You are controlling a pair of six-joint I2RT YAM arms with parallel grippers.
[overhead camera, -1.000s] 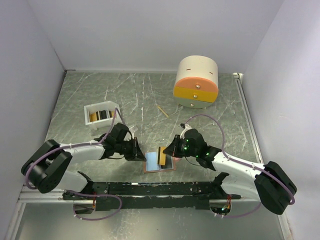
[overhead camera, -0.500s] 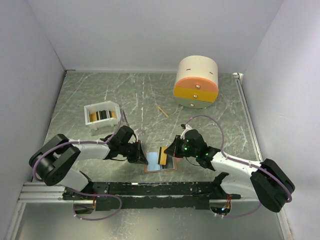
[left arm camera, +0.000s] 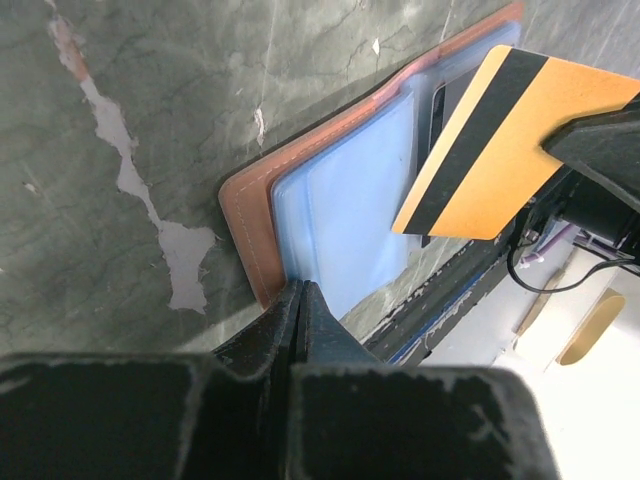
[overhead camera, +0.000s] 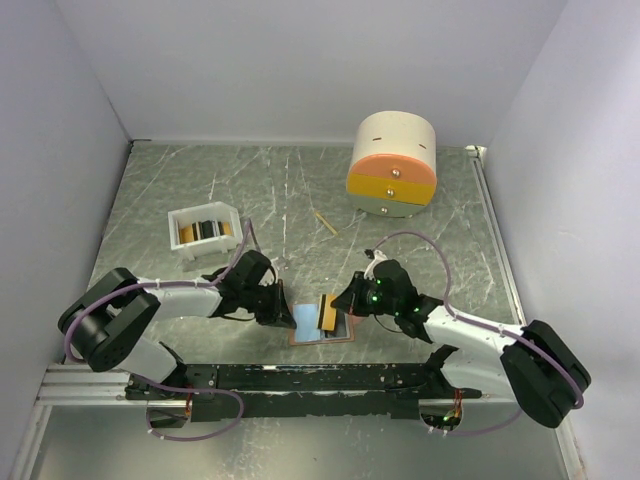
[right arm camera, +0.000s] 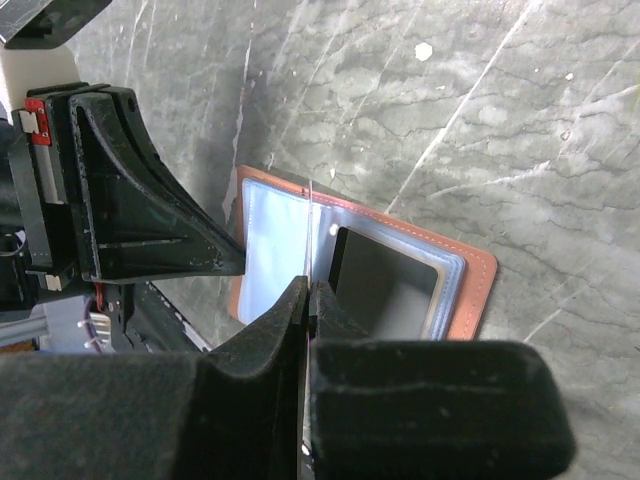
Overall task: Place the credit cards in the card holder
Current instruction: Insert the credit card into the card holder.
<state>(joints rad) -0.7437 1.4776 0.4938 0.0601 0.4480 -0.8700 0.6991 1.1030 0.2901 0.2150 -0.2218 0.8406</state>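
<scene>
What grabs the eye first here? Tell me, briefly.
A gold card with a black stripe, pinched in the right gripper over the open card holder, front and centre. The shut left gripper touches the holder's left edge. At the back right stands a round cream, orange and yellow drawer box.

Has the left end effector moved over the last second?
Yes. The left end effector has dropped slightly, staying by the left edge of the wallet.
</scene>
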